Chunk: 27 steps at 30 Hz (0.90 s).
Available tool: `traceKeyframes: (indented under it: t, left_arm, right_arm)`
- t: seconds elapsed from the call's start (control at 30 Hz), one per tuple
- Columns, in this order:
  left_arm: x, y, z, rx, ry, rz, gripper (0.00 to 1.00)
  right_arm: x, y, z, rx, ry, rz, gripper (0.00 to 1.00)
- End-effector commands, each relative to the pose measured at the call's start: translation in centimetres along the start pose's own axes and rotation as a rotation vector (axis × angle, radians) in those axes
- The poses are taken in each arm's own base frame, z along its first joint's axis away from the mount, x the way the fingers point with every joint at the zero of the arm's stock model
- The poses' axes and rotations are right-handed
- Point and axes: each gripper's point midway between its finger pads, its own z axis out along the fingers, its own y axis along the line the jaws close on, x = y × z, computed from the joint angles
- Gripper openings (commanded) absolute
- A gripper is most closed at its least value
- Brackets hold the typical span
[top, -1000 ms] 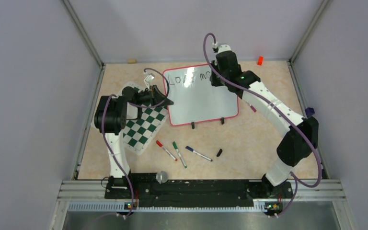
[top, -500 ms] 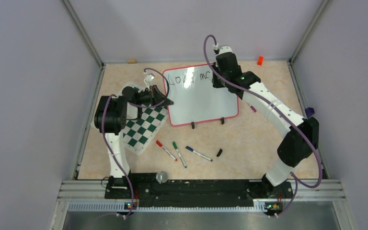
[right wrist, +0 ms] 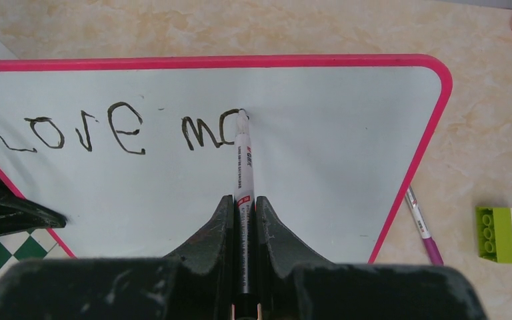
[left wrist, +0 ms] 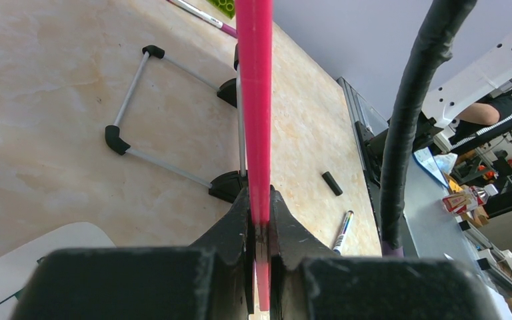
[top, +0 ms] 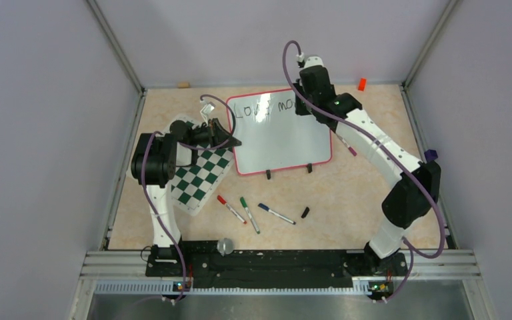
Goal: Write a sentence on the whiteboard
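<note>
One whiteboard, glossy white inside a thin red frame with rounded corners, on two small black feet, toward the far side of a desk of mottled beige stone pattern. Two white-and-black arms: left arm reaching the board's left edge, left jaws pressed together on the red frame there; right arm bent over the board's top right, right jaws pinching one slim white marker by its barrel, tip touching the white surface.

One line of the sentence along the board's top: black, wobbly handwritten "Love", then "m" and a round stroke, the tip at that stroke's upper end.

One green-and-white checkered mat, flat with rounded corners, touching the board's lower left corner. Three loose pens just in front of the board, side by side: red-capped, green-capped, blue-capped. One small black cap just right of those. One purple-ended pen beside the board's right edge. One studded brick, lime and white, further right of the board. One orange block beyond the board's top right corner, near the far wall.

Plain lilac-grey walls on three sides, aluminium posts in the two far corners.
</note>
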Motion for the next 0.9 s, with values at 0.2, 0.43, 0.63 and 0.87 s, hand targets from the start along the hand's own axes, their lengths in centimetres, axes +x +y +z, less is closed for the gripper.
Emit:
traceKeyframes:
  t: [0.2, 0.43, 0.63, 0.87]
  left_arm:
    - [-0.7, -1.0, 0.1, 0.034, 0.011, 0.211, 0.0]
    - [-0.7, -1.0, 0.2, 0.034, 0.011, 0.211, 0.0]
    - [-0.7, -1.0, 0.1, 0.035, 0.013, 0.21, 0.0]
    - [-0.7, -1.0, 0.2, 0.036, 0.013, 0.208, 0.0]
  right_arm:
    - [0.4, -0.8, 0.1, 0.014, -0.003, 0.036, 0.0]
    - [2.2, -1.3, -0.4, 0.022, 0.027, 0.039, 0.0]
    - [2.0, -1.6, -0.6, 0.036, 0.019, 0.036, 0.0]
    - [0.2, -0.5, -1.7, -0.03, -0.008, 0.04, 0.0]
